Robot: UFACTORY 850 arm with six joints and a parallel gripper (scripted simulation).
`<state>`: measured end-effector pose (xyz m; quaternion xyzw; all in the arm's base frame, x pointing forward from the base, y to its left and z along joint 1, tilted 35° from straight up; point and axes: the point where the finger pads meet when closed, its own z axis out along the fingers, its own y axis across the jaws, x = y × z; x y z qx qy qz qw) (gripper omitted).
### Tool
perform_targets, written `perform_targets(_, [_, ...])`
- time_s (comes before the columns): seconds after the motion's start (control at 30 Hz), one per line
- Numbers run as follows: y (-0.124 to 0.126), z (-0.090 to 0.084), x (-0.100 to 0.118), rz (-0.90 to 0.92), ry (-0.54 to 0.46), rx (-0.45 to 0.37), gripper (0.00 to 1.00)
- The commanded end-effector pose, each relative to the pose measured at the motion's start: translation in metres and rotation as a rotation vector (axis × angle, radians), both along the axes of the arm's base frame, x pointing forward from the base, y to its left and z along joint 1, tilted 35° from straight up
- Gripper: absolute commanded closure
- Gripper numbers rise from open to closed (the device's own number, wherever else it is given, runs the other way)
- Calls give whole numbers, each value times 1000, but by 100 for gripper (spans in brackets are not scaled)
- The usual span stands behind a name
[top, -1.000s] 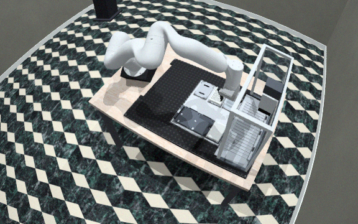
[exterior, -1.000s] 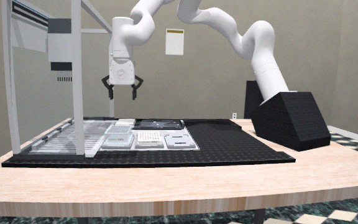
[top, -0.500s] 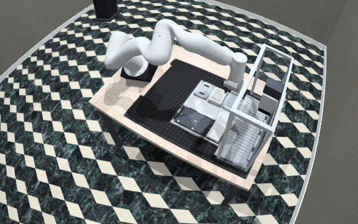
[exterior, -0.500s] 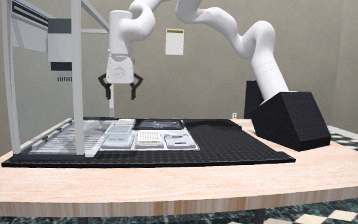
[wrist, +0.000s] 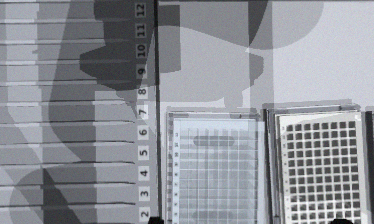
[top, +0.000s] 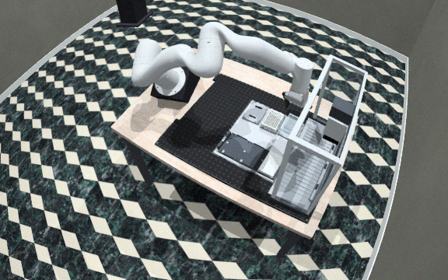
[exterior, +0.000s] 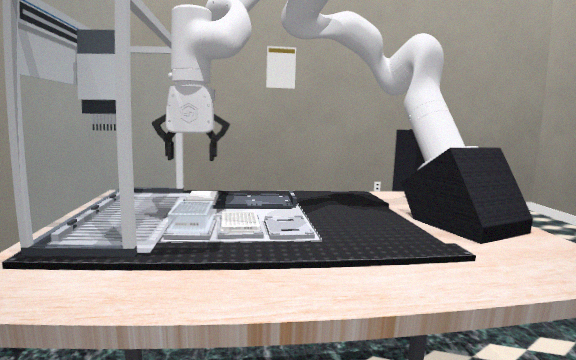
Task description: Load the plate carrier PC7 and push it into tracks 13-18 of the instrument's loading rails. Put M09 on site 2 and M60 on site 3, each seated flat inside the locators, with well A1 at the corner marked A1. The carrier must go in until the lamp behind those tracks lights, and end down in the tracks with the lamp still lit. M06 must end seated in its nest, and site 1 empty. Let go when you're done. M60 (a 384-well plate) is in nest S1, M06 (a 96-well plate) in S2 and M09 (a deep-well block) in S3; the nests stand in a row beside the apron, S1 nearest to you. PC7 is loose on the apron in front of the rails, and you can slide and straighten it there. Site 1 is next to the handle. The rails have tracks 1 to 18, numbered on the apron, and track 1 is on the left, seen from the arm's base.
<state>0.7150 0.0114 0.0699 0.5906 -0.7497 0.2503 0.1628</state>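
My gripper [exterior: 190, 146] is open and empty. It hangs high above the nest row, over the deep-well block M09 [exterior: 191, 216], which sits in nest S3 next to the rails. In the wrist view M09 [wrist: 215, 170] is below me, with the 96-well plate M06 [wrist: 320, 170] to its right in nest S2. M06 also shows in the side view [exterior: 239, 221]. Nest S1 [exterior: 289, 226] is empty. The dark carrier PC7 [top: 239, 151] lies on the apron in front of the rails. The 384-well plate M60 [top: 269, 165] sits on its end nearest the rails.
The loading rails [wrist: 63, 115] lie left of the nests, with track numbers [wrist: 143, 110] along the apron edge. The instrument's white frame [top: 325, 128] stands over the rails, and one post [exterior: 124, 125] is close to my gripper. The arm's black base [exterior: 465, 195] is on the right.
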Motion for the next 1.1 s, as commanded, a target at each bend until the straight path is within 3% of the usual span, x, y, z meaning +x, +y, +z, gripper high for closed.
perform_targets(0.0, [2, 0, 2, -1, -2, 0, 0])
perform_targets(0.37, [2, 0, 2, -1, -2, 0, 0])
perform_targets(1.07, [-16, -25, 3, -1, -2, 0, 0])
